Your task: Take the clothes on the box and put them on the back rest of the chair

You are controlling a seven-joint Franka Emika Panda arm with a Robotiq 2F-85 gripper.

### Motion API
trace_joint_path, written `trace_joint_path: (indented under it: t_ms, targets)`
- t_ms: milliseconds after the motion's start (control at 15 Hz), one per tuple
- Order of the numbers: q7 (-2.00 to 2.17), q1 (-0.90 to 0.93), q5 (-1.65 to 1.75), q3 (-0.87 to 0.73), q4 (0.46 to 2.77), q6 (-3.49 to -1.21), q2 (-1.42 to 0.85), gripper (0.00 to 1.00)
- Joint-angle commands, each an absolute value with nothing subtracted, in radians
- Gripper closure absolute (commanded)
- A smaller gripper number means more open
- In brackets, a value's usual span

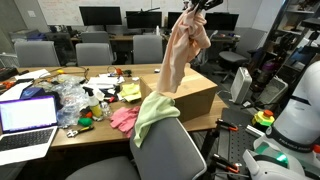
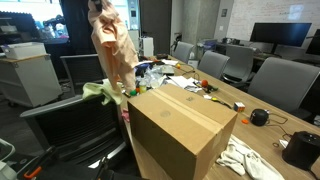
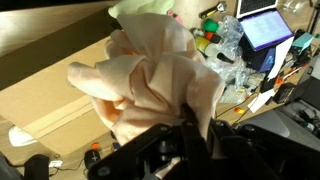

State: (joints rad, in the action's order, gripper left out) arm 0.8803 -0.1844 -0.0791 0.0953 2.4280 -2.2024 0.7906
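1. The brown cardboard box point(image 2: 180, 125) stands on the table point(image 2: 250, 132) with its top flaps closed.
2. The pale yellow-green garment point(image 1: 153, 115) lies draped over the back rest of the grey chair point(image 1: 170, 150), just on the near side of the box.
3. The gripper point(image 1: 197, 9) is high up and clamped on the peach-pink garment point(image 1: 185, 50), which hangs in a long bunch above the box and the chair back.

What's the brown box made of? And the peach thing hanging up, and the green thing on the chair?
The box looks like matt brown cardboard, with a seam along its top. The peach cloth seems soft, thin fabric: it hangs in loose folds. The green cloth looks similar, draped over the chair.
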Motion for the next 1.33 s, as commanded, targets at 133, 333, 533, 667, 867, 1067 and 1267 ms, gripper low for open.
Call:
trace_joint_path:
  t_ms: [133, 333, 533, 667, 867, 1067, 1267]
  targets:
    - [0.824, -0.171, -0.03, 0.14, 2.445, -2.17, 0.882, 0.98]
    - [0.722, -0.142, -0.004, 0.157, 2.443, -2.124, 0.89, 0.98]
    - [0.606, -0.108, 0.014, 0.162, 2.444, -2.093, 0.897, 0.98]
    - [0.522, -0.087, 0.021, 0.162, 2.444, -2.075, 0.901, 0.98]
    - [0.394, -0.061, 0.025, 0.166, 2.438, -2.041, 0.898, 0.98]
    - [0.293, -0.034, 0.041, 0.169, 2.427, -2.016, 0.887, 0.98]
    - [0.235, -0.015, 0.073, 0.188, 2.404, -1.99, 0.861, 0.98]
